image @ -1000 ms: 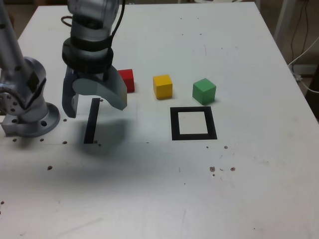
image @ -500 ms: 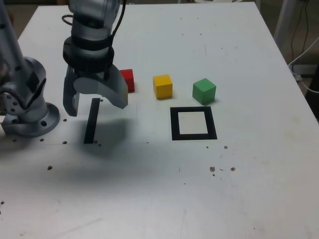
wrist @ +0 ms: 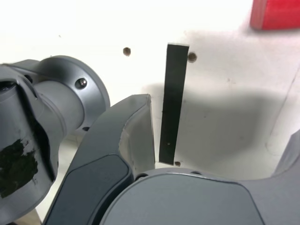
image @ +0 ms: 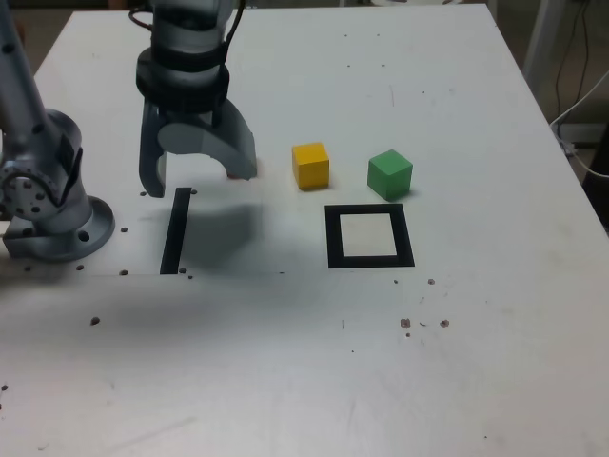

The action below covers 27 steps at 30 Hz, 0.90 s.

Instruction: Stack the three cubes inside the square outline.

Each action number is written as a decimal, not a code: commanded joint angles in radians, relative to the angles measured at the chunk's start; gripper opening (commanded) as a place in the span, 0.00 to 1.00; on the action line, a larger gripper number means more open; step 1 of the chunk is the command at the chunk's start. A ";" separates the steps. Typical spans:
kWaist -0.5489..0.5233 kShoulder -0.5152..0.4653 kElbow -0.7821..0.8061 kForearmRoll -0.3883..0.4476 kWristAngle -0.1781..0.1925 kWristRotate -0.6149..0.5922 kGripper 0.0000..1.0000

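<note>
My gripper hangs open above the table, just beyond the far end of the straight black strip. In the exterior view its right finger covers the red cube. The wrist view shows the red cube at the picture's edge, outside the open fingers, with nothing between them. The yellow cube and the green cube sit side by side on the table to the exterior view's right of the gripper. Just in front of them lies the square outline, with no cube inside it.
The arm's grey base stands at the exterior view's left, close to the black strip. Cables hang off the table's right edge. Small dark specks dot the white tabletop.
The gripper has moved toward the far side and slightly to the exterior view's right, staying open. It now hides the red cube, which showed beside it earlier. The cubes have not moved.
</note>
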<state>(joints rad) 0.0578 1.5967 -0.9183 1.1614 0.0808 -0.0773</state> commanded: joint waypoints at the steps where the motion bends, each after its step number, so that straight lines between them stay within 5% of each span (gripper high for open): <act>1: 0.050 0.015 -0.017 -0.003 0.017 0.037 1.00; 11: 0.189 0.109 -0.087 -0.025 0.060 0.154 0.99; 27: 0.308 0.242 -0.108 -0.092 0.059 0.233 0.98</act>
<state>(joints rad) 0.3593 1.8362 -1.0240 1.0714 0.1397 0.1518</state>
